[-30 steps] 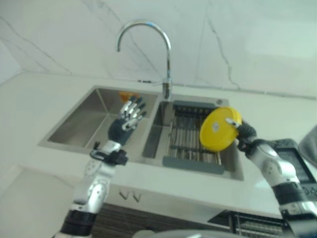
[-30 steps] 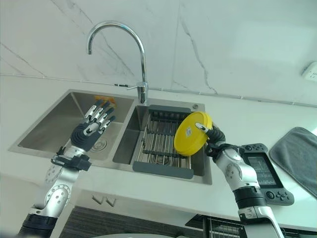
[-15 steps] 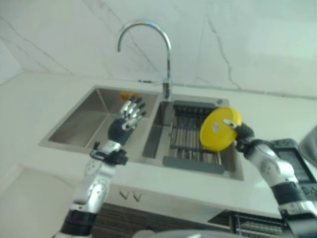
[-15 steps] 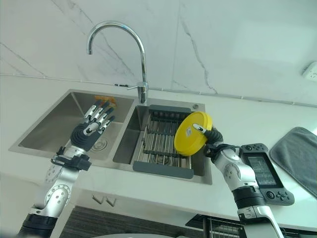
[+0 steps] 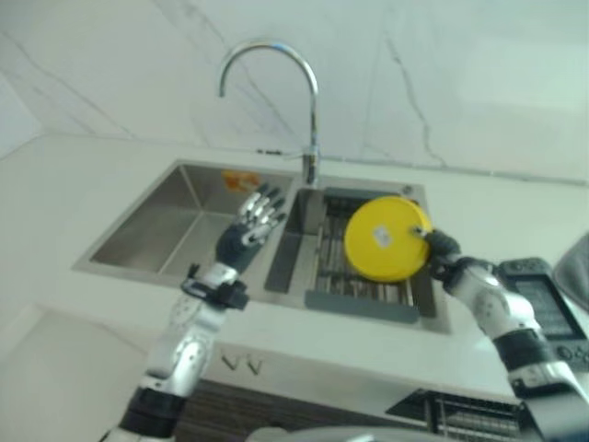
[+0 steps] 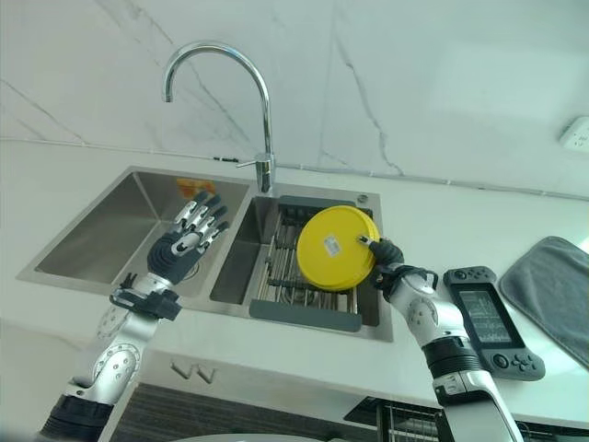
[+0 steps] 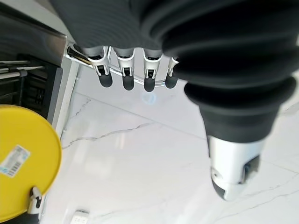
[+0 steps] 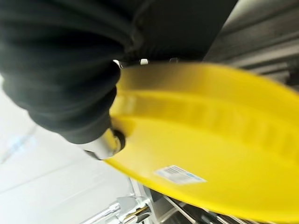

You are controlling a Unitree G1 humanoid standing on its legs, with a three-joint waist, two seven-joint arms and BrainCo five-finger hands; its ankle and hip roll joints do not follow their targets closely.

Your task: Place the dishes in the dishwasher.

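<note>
My right hand (image 6: 385, 256) is shut on the edge of a round yellow plate (image 6: 333, 249), its underside with a white label facing me. It holds the plate on edge above the dark dish rack (image 6: 293, 276) in the right sink basin. The plate also fills much of the right wrist view (image 8: 210, 154), with the thumb (image 8: 105, 144) pressed on its rim. My left hand (image 6: 187, 243) hovers open over the left basin, near the divider between the two basins, fingers (image 7: 124, 77) straight. The plate (image 7: 21, 168) appears at the edge of the left wrist view.
A steel double sink (image 6: 110, 226) is set in a white counter, with a curved tap (image 6: 262, 110) behind it. An orange item (image 6: 191, 186) lies at the back of the left basin. A game controller (image 6: 486, 322) and a grey mat (image 6: 552, 285) lie on the counter to the right.
My right hand has carried the yellow plate leftward and turned it flatter towards me, over the rack. My left hand has drifted a little right, towards the divider.
</note>
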